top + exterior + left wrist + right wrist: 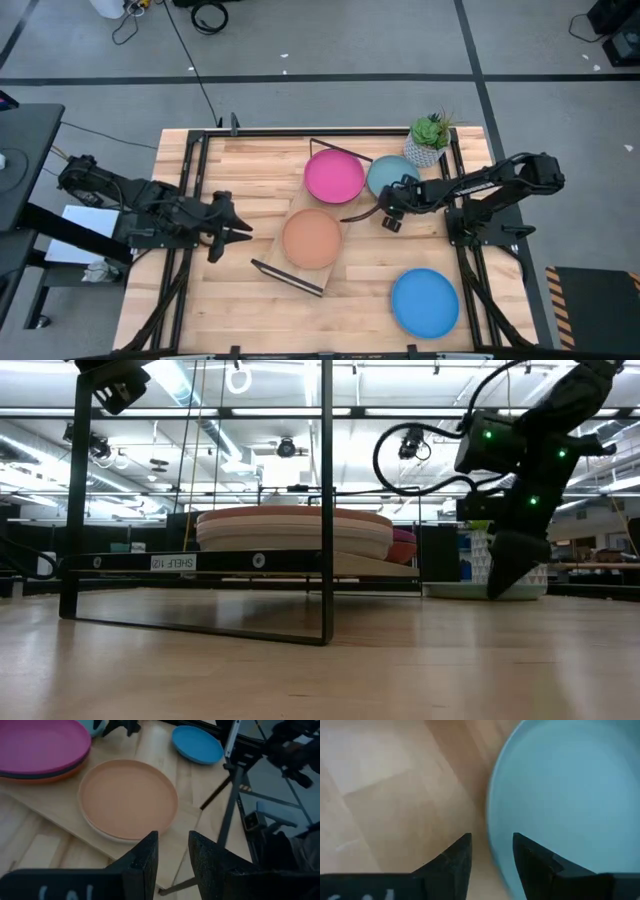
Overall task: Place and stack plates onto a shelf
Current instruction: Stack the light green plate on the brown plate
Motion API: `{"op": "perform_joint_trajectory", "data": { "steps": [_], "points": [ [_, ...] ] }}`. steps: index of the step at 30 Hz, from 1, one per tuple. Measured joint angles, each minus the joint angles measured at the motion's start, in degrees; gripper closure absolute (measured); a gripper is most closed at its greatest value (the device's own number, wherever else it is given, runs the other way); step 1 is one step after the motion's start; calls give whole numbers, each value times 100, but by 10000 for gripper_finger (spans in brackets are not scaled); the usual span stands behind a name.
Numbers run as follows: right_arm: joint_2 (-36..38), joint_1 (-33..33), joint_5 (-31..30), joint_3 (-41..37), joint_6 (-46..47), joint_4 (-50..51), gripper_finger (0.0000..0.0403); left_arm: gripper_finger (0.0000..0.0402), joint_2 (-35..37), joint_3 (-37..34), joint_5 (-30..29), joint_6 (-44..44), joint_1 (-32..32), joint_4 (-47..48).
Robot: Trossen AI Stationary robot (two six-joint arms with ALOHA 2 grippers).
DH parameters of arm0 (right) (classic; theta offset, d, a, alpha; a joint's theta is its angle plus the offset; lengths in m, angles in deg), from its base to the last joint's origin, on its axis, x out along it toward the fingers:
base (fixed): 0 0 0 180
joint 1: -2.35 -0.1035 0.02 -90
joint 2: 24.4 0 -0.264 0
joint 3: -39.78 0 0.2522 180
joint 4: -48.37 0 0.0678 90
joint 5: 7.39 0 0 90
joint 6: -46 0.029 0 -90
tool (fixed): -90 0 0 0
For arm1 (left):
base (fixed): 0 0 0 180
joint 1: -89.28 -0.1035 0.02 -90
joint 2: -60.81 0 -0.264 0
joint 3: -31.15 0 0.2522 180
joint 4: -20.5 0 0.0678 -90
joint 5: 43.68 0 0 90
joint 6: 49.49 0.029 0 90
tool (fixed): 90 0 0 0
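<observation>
The slatted wooden table (pixel 240 300) bears the shelf (pixel 345 255), a light blue plate (pixel 385 172), bright blue plate (pixel 425 303) and potted plant (pixel 430 140).

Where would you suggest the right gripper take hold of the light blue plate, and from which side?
Take the light blue plate by its rim on the side nearest the right gripper, coming down from above: it lies flat and shallow on the table, and the open fingers already hover at that edge.

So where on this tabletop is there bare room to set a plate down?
Bare wood lies between the left claw and the bright blue plate, in front of the shelf. It is crowded around the pink stack, the orange stack, the light blue plate under the right claw, and the potted plant.
</observation>
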Motion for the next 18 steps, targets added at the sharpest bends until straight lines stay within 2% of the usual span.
{"op": "perform_joint_trajectory", "data": {
  "steps": [5,10,14,18],
  "points": [
    [0,-18,221,-26,30,33,309,288,0,0,82,3,111,-5],
    [10,-110,720,-14,245,11,381,288,0,0,82,3,217,-5],
    [16,-561,989,173,576,380,386,288,0,0,82,8,310,-3],
    [9,-1256,1077,696,905,1014,382,288,0,0,82,10,376,-3]
  ]
}}
